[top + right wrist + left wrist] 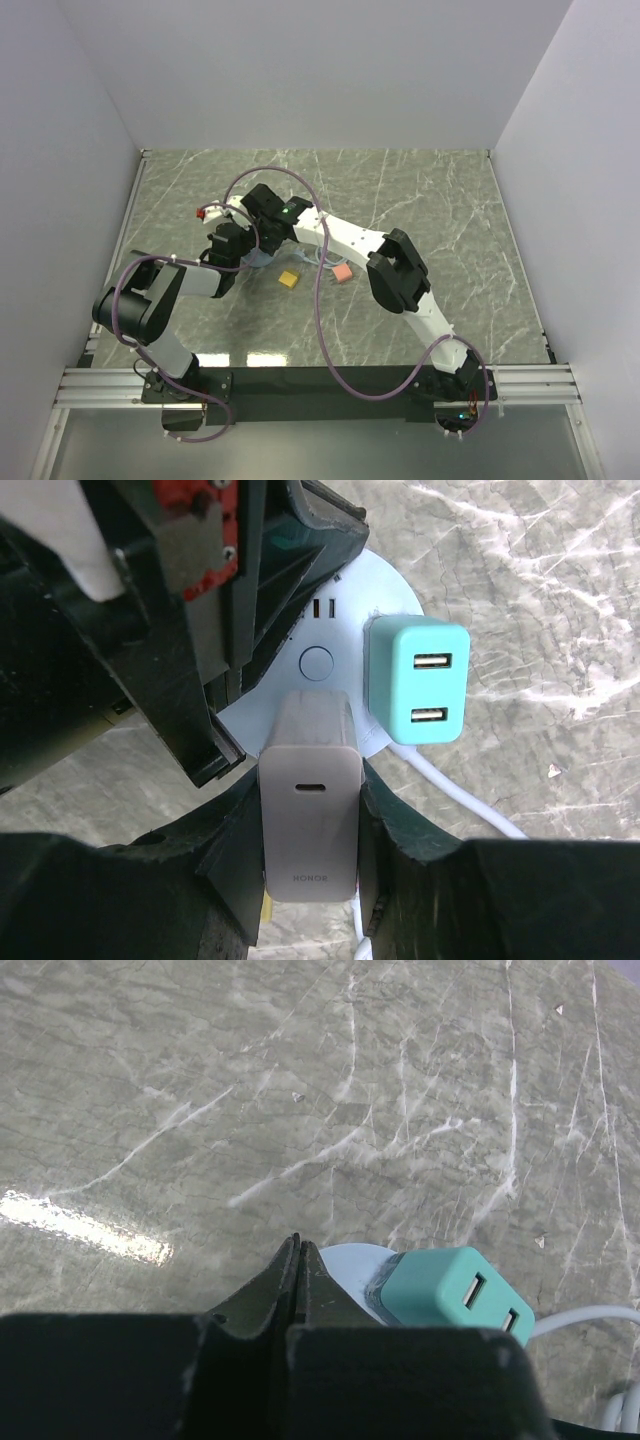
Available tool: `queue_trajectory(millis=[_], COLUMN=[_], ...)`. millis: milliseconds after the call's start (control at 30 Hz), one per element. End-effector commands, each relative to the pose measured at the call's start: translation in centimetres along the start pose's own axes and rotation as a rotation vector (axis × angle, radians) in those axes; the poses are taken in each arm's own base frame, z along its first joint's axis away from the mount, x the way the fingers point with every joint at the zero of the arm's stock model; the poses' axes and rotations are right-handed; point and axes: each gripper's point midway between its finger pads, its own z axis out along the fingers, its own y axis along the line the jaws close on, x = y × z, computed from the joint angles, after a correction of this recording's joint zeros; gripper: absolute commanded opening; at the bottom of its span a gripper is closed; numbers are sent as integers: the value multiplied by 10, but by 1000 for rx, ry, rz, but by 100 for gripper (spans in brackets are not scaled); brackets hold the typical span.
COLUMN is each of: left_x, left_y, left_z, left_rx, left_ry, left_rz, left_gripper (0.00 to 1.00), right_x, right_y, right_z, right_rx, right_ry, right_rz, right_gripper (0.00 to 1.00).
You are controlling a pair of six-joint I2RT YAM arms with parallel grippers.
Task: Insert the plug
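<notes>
A round white power socket [335, 630] lies on the marbled table, with a teal USB charger [417, 680] plugged into it. My right gripper [310, 785] is shut on a grey HONOR charger plug [310, 820] and holds it against the socket's near part. Its prongs are hidden. My left gripper [300, 1252] is shut with nothing between its fingers, its tip resting on the socket's edge [350, 1260] beside the teal charger [450, 1295]. In the top view both grippers meet over the socket [257, 262].
A yellow block [289, 279] and a pink block [342, 272] lie just right of the socket. The socket's white cable [460, 795] runs off to the right. A purple cable [322, 300] loops over the right arm. White walls enclose the table.
</notes>
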Motion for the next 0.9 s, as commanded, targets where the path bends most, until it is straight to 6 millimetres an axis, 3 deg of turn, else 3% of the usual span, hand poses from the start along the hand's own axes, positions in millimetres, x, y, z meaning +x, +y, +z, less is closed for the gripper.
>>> queue_trajectory(millis=[0, 467, 867], left_x=[66, 65, 65], left_y=[-5, -5, -5], left_z=[-21, -24, -23], left_rx=[54, 65, 62], left_ry=[245, 241, 239], left_rz=[67, 66, 67], left_gripper=[1, 0, 0], right_x=[231, 261, 284], right_y=[78, 103, 130], right_z=[82, 99, 87], right_rx=[-213, -276, -315], right_ry=[674, 712, 753], right_rz=[-18, 22, 63], right_gripper=[0, 0, 0])
